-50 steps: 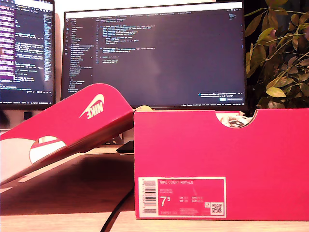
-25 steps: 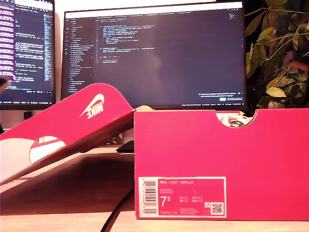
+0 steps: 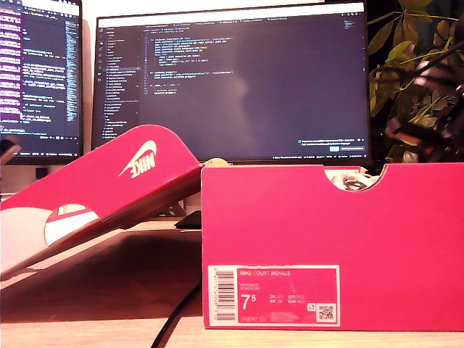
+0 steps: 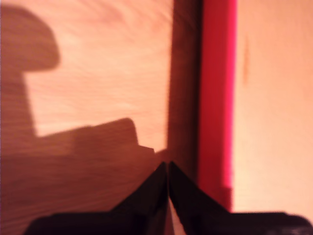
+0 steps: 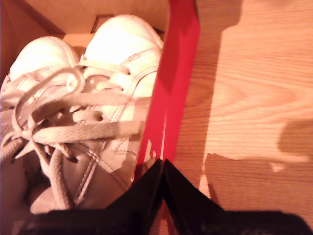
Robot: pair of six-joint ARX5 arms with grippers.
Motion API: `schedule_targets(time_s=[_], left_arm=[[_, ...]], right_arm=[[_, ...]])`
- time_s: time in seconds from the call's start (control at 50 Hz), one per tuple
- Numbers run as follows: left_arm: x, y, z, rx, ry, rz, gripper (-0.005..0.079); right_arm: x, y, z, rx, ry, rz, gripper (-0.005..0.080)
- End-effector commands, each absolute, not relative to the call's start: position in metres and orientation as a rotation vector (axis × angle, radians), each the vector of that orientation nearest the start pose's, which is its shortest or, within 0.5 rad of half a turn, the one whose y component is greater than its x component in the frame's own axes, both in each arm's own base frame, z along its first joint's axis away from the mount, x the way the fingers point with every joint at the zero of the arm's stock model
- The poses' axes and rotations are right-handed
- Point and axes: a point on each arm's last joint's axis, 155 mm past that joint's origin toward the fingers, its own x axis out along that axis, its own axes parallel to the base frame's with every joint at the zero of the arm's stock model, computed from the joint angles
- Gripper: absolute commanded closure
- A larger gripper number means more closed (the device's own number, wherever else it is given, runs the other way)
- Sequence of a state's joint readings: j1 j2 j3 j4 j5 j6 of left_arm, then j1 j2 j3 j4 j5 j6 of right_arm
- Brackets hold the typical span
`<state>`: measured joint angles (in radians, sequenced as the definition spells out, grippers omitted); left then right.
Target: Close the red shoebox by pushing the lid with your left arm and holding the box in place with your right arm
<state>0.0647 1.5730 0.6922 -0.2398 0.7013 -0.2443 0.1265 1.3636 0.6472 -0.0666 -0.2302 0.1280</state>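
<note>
While the lid [image 3: 101, 192] lies flung open, both sets of fingers are pinched shut on nothing. My second gripper [image 5: 163, 169] should brace the box [image 5: 168, 93] wall beside the shoes [image 5: 83, 107]; my first gripper [image 4: 167, 171] should lift the lid gently.

This looks like an office or a computer work room. Two big dark computer screens [image 3: 230, 83] full of tiny lines of writing stand at the back of a light brown wooden desk [image 3: 94, 275]. A green leafy plant [image 3: 417, 80] grows beside them.
</note>
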Motion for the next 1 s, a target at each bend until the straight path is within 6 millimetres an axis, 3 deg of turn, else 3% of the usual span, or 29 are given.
schedule_targets(time_s=[0.0, 0.34, 0.6, 0.74, 0.98], left_arm=[[0.319, -0.105, 0.031, -0.636, 1.133, -0.472, 0.0762], [0.318, -0.130, 0.045, -0.663, 1.115, -0.582, 0.0762], [0.319, -0.143, 0.067, -0.708, 1.090, -0.687, 0.0762], [0.318, -0.151, 0.090, -0.740, 1.071, -0.770, 0.0762], [0.323, -0.153, 0.153, -0.676, 0.934, -0.828, 0.0762]], right_arm=[[0.360, 0.091, 0.073, 0.157, 0.800, 0.300, 0.0764], [0.358, 0.094, 0.072, 0.154, 0.807, 0.310, 0.0764], [0.351, 0.115, 0.073, 0.160, 0.820, 0.390, 0.0764], [0.346, 0.125, 0.072, 0.148, 0.829, 0.418, 0.0764], [0.342, 0.136, 0.072, 0.119, 0.828, 0.455, 0.0764]])
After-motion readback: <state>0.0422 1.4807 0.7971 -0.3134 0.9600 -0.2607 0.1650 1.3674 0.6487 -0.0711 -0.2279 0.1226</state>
